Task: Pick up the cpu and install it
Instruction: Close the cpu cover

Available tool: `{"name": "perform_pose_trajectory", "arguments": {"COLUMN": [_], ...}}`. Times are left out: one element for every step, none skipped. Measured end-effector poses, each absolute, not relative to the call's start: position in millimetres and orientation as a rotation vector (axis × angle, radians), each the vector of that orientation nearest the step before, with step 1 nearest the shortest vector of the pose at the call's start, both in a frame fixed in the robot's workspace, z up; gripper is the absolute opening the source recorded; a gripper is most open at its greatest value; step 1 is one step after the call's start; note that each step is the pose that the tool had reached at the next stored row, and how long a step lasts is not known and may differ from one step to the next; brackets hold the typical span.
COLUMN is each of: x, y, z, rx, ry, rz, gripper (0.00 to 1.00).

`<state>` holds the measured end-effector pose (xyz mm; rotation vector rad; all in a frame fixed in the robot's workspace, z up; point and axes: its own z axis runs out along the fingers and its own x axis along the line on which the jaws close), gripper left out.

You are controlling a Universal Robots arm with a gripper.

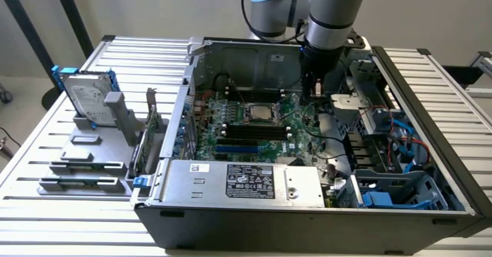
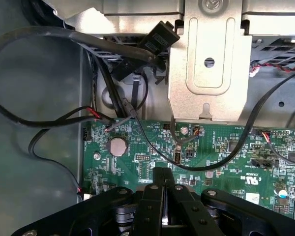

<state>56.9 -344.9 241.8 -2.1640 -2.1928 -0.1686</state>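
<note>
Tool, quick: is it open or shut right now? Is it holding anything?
The tool: closed, fingers together, with nothing seen between them, above the green circuit board.

Open from above over the middle of the motherboard (image 1: 254,131), inside the open-topped case (image 1: 230,49). Crowded around the claw (image 2: 162,177), fingers pressed together low over the board, by looping black cables (image 2: 113,48) and a metal bracket (image 2: 209,78) at the board's edge. Hemmed in along the near side by the power supply (image 1: 238,182), on the exterior view's left by upright cards (image 1: 154,136), on its right by the drive cage (image 1: 400,185). Partly bare worktop (image 1: 453,90) beyond.
</note>
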Motion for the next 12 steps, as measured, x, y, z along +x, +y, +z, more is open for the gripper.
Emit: {"name": "perform_pose_trajectory", "arguments": {"x": [56.8,56.8,56.8,56.8,56.8,56.6,56.0,54.5,52.5,50.3,47.9,45.7], "y": [-344.9,-344.9,-344.9,-344.9,-345.0,-345.2,-345.4,-345.8,-346.1,-346.5,-346.8,-347.1], "z": [241.7,241.7,241.7,241.8,241.8,241.8,241.8,241.4,241.5,241.6,241.8,241.9], "rx": [-2.161,-2.155,-2.149,-2.144,-2.140,-2.136,-2.134,-2.132,-2.131,-2.131,-2.130,-2.128], "ry": [-2.189,-2.182,-2.174,-2.168,-2.162,-2.158,-2.154,-2.151,-2.150,-2.149,-2.148,-2.146], "rz": [-0.167,-0.162,-0.154,-0.144,-0.135,-0.126,-0.120,-0.117,-0.114,-0.112,-0.108,-0.104], "gripper": [0.11,0.11,0.11,0.11,0.11,0.11,0.11,0.11,0.11,0.11,0.11,0.11]}}
